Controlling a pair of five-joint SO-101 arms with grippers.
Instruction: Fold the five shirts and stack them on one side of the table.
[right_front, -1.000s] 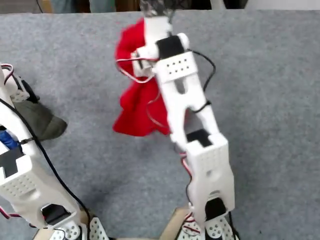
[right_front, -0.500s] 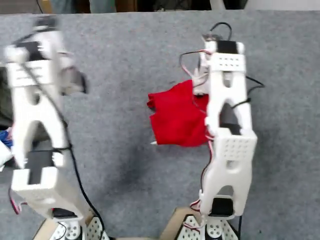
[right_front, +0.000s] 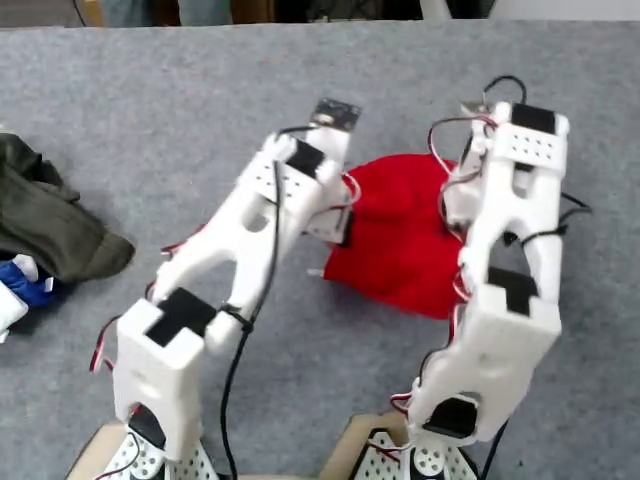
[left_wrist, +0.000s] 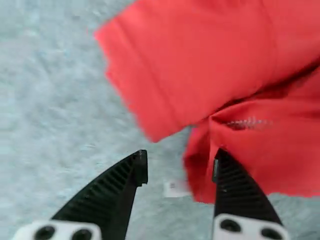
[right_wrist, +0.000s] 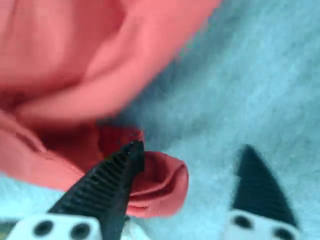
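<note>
A red shirt (right_front: 400, 250) lies crumpled on the grey table (right_front: 180, 100), in the middle, between my two arms. The left gripper (left_wrist: 181, 162) is open at the shirt's left edge, and a fold of red cloth (left_wrist: 210, 75) touches the inside of one finger. A small white tag (left_wrist: 175, 187) lies on the table by that edge. My right gripper (right_wrist: 191, 152) is open at the shirt's right side, low over the table. A rolled red fold (right_wrist: 165, 182) lies between its fingers, and more of the shirt (right_wrist: 75, 75) spreads beyond them.
A dark green shirt (right_front: 50, 225) lies bunched at the table's left edge. Blue and white clothing (right_front: 20, 290) sits just in front of it. Bare grey table stretches behind the arms and to the far right.
The red shirt, held up at the back a second ago, came down to the right and now lies on the table, let go. The left arm swung in from the far left to the shirt's edge.
</note>
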